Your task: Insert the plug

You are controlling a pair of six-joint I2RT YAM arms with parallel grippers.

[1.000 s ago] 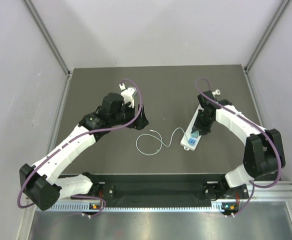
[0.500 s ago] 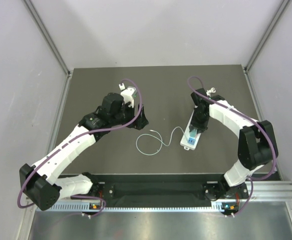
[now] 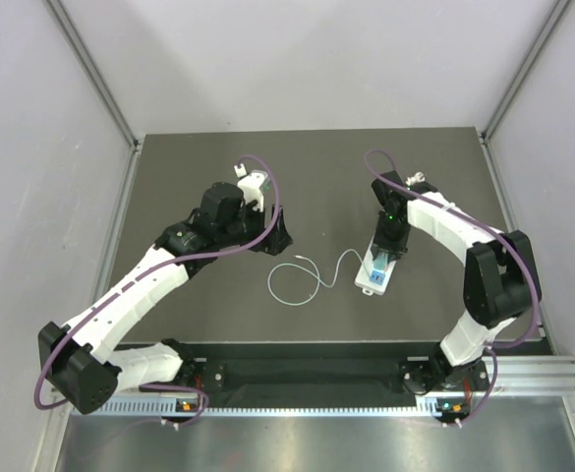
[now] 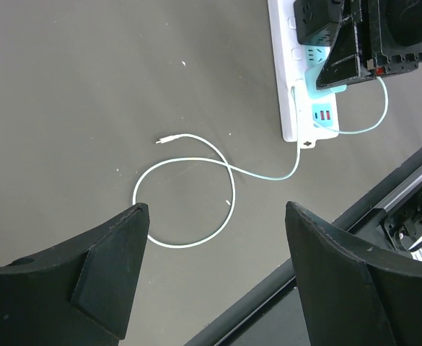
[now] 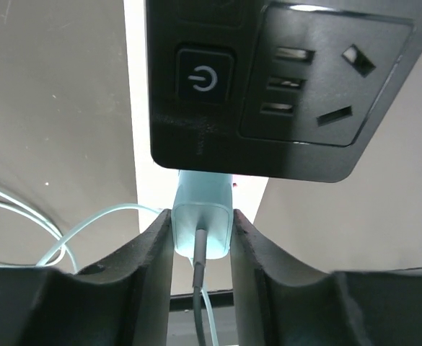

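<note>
A white power strip [image 3: 376, 266] with blue socket faces lies right of centre on the dark table. My right gripper [image 5: 202, 234] is shut on a pale blue plug [image 5: 203, 216] that stands in the strip [image 5: 153, 173], below the black socket block [image 5: 268, 79]. The plug's thin white cable [image 3: 302, 278] loops leftward over the table. The left wrist view shows the strip [image 4: 291, 108], the plug [image 4: 315, 68], the cable loop [image 4: 189, 191] and its free end. My left gripper [image 3: 279, 234] hovers open and empty left of the strip, its fingers [image 4: 110, 274] wide apart.
A black rail [image 3: 307, 374] runs along the table's near edge by the arm bases. Grey walls enclose the table on three sides. Purple cables run along both arms.
My right arm has shifted slightly left and toward the far side along the strip, with the gripper staying over the plug. The left arm has not moved.
</note>
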